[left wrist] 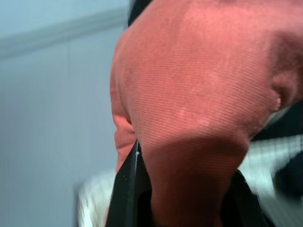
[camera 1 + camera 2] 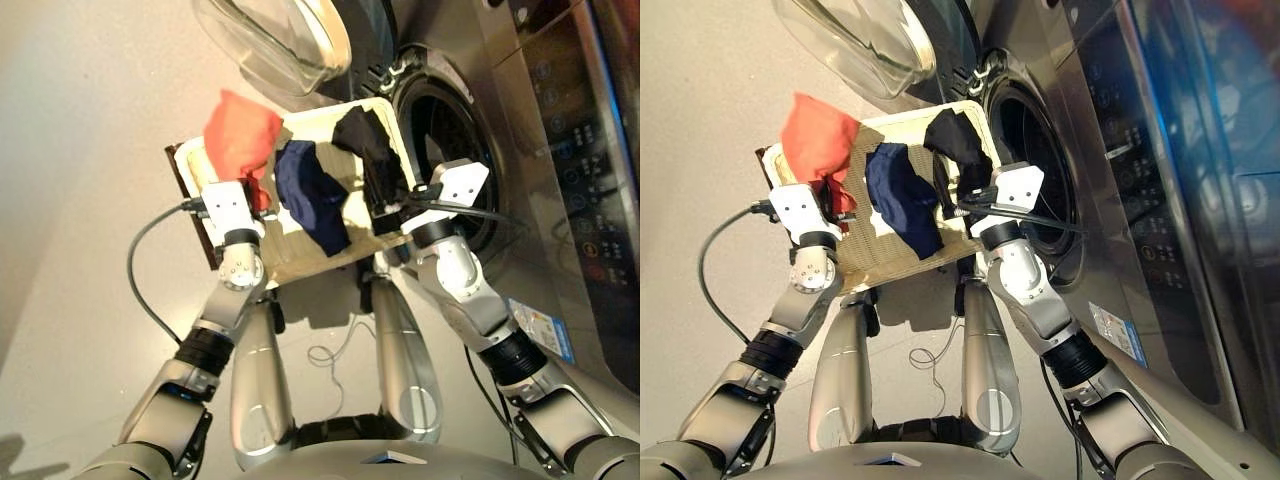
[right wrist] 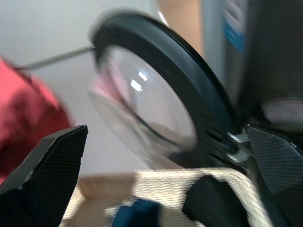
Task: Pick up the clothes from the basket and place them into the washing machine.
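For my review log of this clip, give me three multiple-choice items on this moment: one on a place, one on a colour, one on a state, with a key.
1. Where does the navy garment lie?
A. in the basket
B. in the drum
C. on the floor

2. What colour is the cloth in the left gripper?
A. black
B. coral-red
C. white

3. How is the washing machine's door?
A. shut
B. missing
C. swung open

Key: 1 A, it rests on the wicker between the other two garments. 2 B, the coral-red garment fills the left wrist view. 3 C, the drum opening is uncovered.
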